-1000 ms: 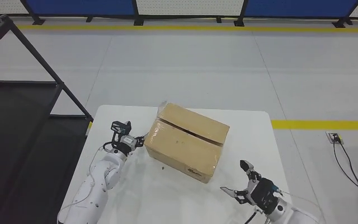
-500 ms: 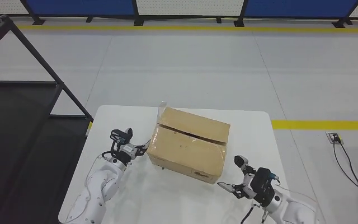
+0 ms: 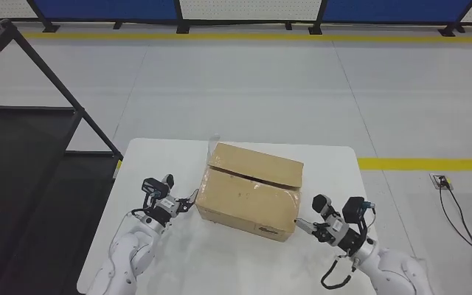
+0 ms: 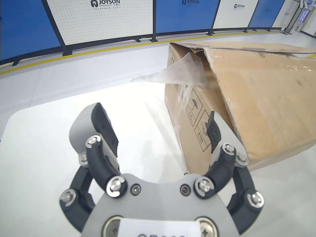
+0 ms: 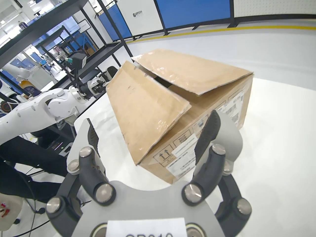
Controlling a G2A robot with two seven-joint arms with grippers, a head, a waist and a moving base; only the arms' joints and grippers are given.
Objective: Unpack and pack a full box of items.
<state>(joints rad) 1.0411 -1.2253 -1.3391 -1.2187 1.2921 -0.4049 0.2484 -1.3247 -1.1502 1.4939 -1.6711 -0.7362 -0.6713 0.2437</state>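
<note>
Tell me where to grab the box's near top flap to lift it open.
Take the near flap at its corner over the right end of the box, coming from that end with the open right claw. That corner juts past the end wall with a gap beneath, so one finger could likely slip under; at the seam the far flap crowds it.

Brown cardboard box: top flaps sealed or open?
Unsealed, only partly open. The brown cardboard box has two top flaps lying loose with a dark gap between them; clear tape hangs peeled at one corner.
</note>
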